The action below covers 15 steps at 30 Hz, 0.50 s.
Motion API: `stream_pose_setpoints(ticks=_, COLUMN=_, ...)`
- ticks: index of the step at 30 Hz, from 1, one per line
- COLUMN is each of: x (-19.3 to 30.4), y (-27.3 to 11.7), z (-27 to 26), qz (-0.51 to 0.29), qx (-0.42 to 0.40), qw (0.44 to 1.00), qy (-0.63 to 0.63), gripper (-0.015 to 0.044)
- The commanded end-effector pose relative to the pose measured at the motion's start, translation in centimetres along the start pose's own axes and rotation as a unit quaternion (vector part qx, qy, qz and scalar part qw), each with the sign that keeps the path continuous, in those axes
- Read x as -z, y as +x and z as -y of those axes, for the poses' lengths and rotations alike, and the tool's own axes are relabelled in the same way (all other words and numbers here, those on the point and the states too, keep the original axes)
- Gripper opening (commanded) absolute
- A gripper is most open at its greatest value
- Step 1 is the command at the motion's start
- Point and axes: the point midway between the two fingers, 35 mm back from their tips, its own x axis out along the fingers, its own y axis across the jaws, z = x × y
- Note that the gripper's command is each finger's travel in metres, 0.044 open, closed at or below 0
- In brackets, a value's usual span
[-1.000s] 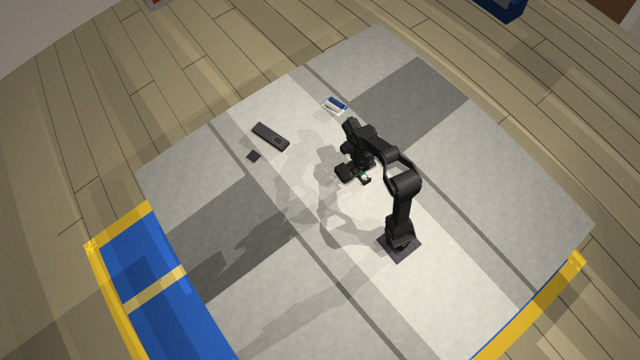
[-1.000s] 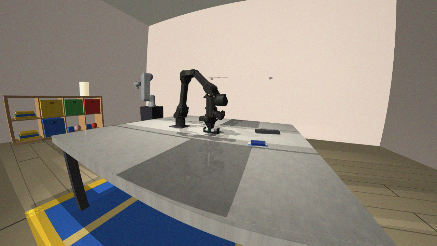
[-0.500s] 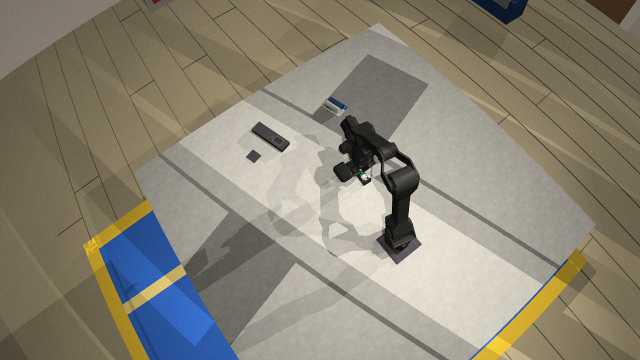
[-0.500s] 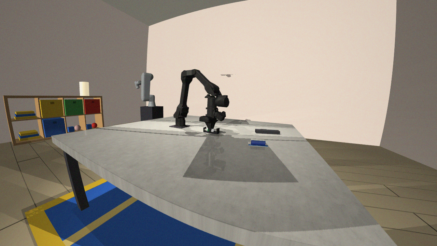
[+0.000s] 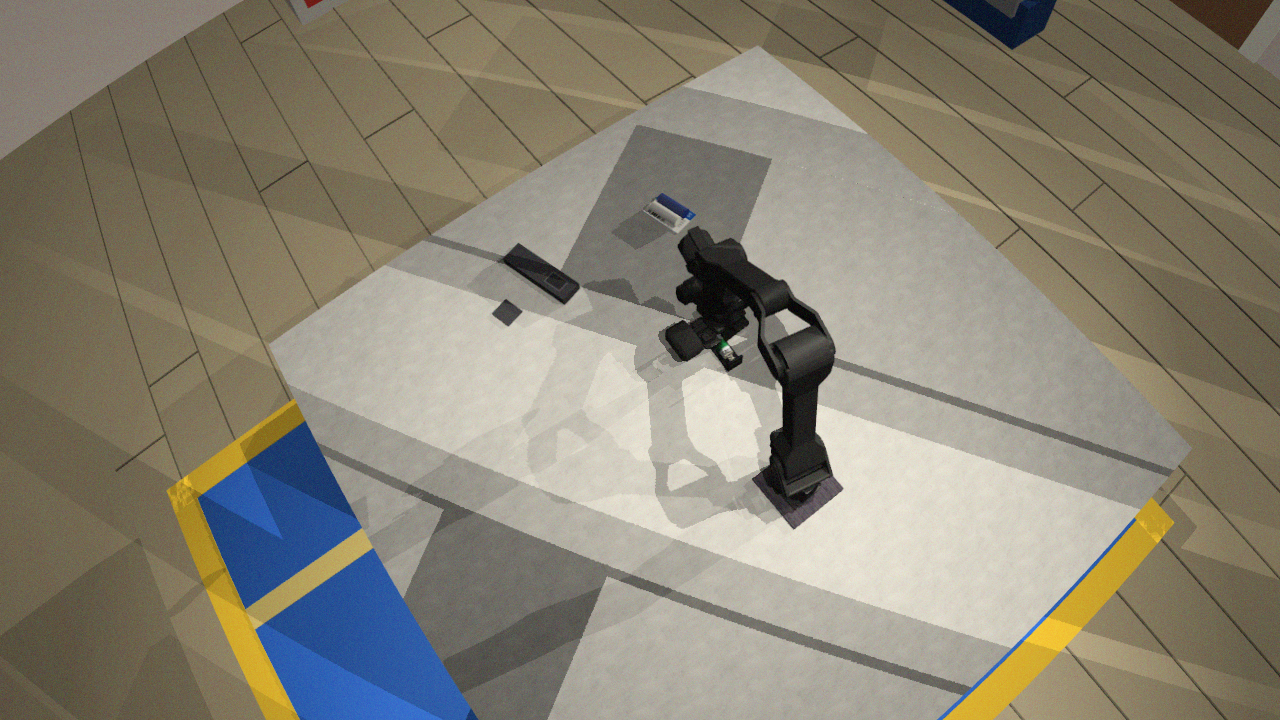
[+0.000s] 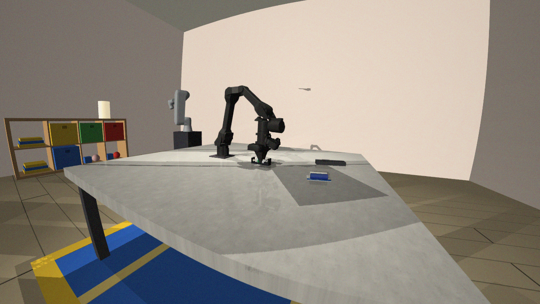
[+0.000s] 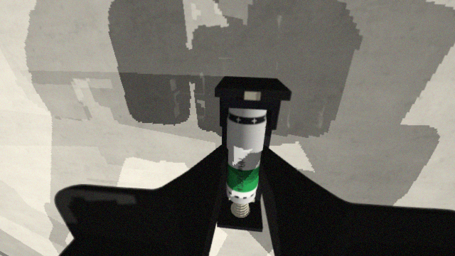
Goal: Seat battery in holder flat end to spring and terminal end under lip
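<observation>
The battery (image 5: pixel 726 351) (image 7: pixel 246 142) is white and grey with a green band. In the wrist view it lies lengthwise in the black holder (image 5: pixel 735 363) (image 6: pixel 267 163) (image 7: pixel 253 83). Its flat end is at the coil spring (image 7: pixel 240 210) at the bottom of that view. Its other end reaches the lip end at the top, where the terminal is hidden. My gripper (image 7: pixel 243 150) (image 6: pixel 259 161) is shut on the battery, one finger along each side. Whether the battery lies fully down on the holder's floor cannot be told.
A black remote-like case (image 5: pixel 541 273) (image 6: pixel 330 162) lies on the grey table (image 5: pixel 984 358) (image 6: pixel 211 196), with a small dark square piece (image 5: pixel 506 311) beside it. A blue and white pack (image 5: pixel 669 211) (image 6: pixel 318 176) lies beyond my arm.
</observation>
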Motion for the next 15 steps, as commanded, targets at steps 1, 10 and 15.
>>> stream_pose_setpoints(ticks=1, x=-0.42, y=-0.05, z=0.08, qz=0.002, qx=0.0, qw=1.0, qy=0.002, gripper=0.0065)
stream_pose_setpoints(ticks=10, x=-0.42, y=-0.04, z=0.08, qz=0.0, qx=-0.001, qw=1.0, qy=0.002, gripper=0.0065)
stream_pose_setpoints(ticks=15, x=-0.42, y=-0.03, z=0.08, qz=0.0, qx=-0.001, qw=1.0, qy=0.002, gripper=0.0144)
